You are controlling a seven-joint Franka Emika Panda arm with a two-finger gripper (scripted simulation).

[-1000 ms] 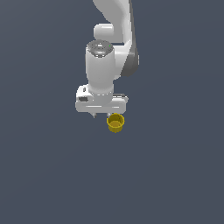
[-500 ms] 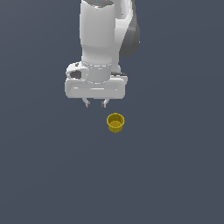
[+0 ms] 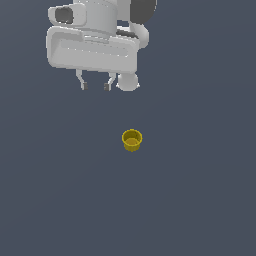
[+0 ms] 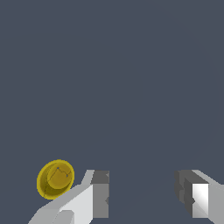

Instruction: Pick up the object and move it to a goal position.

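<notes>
The object is a small mustard-yellow cup [image 3: 132, 140] standing upright, mouth up, on the dark grey floor in the middle of the exterior view. My gripper [image 3: 95, 86] hangs high above the floor, toward the exterior view's left of the cup and well apart from it. Its two fingers are spread with nothing between them. In the wrist view the cup [image 4: 55, 178] lies outside one finger [image 4: 100, 194], not in the gap of the gripper [image 4: 142, 194].
A flat dark grey floor [image 3: 200, 200] fills both views. The white arm and hand body [image 3: 92, 47] take up the upper part of the exterior view. No other objects show.
The hand has risen away from the cup and shifted toward the exterior view's left, looming larger in the picture. The cup stays in place on the floor.
</notes>
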